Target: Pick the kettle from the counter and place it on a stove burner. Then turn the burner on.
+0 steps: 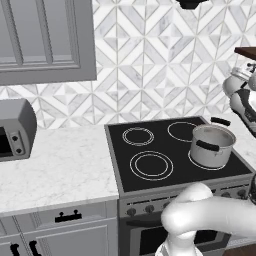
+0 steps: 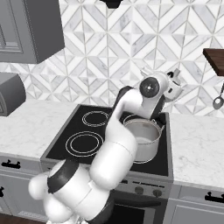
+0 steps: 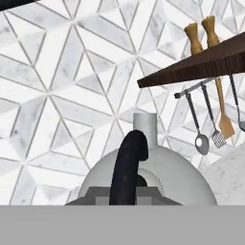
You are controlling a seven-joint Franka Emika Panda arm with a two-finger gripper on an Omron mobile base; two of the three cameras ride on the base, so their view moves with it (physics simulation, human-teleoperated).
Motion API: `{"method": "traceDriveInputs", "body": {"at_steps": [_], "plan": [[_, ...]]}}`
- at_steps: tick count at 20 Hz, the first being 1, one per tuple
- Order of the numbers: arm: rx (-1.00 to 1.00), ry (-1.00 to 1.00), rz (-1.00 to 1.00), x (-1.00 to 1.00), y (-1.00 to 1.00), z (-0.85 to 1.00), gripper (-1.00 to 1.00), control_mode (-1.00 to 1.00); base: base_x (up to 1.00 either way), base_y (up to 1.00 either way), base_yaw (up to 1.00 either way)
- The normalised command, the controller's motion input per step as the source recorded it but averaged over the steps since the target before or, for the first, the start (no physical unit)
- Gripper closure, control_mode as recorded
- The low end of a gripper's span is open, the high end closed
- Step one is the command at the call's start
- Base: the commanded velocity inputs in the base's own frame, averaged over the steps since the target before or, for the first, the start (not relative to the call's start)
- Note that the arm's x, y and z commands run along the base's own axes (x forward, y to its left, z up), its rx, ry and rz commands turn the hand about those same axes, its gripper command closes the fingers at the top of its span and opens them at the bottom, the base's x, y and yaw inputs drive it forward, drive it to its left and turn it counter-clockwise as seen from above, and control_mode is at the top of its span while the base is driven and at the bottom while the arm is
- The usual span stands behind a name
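Silvery kettle (image 3: 148, 177) apparently upright, black handle arching toward camera, spout behind

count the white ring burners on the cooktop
4. Back left, front left, back right partly behind the pot, and front right mostly hidden under the pot.

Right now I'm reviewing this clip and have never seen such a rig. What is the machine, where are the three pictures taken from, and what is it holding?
It is a white robot arm on a driving base in a rendered kitchen. Two cameras ride behind it, left and right; the third sits on its hand.

The black stove carries a steel pot on its front right ring. The front left stove burner is bare.

The hand camera looks closely at the kettle and its black handle. Whether the fingers grip it is not visible.
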Motion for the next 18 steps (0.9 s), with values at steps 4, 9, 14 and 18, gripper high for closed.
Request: {"method": "traceDriveInputs", "body": {"at_steps": [4,9,14,18], "plan": [[-0.14,0.00,0.00,-0.34,1.00,0.59,1.00,-1.00,0.00,0.00,0.00],[-0.11,0.12,0.01,-0.27,1.00,0.04,1.00,-1.00,0.00,0.00,0.00],[-0.07,0.22,0.05,-0.26,1.00,0.15,1.00,-1.00,0.00,0.00,0.00],[-0.02,0.10,0.07,-0.21,1.00,0.10,1.00,-1.00,0.00,0.00,0.00]]}}
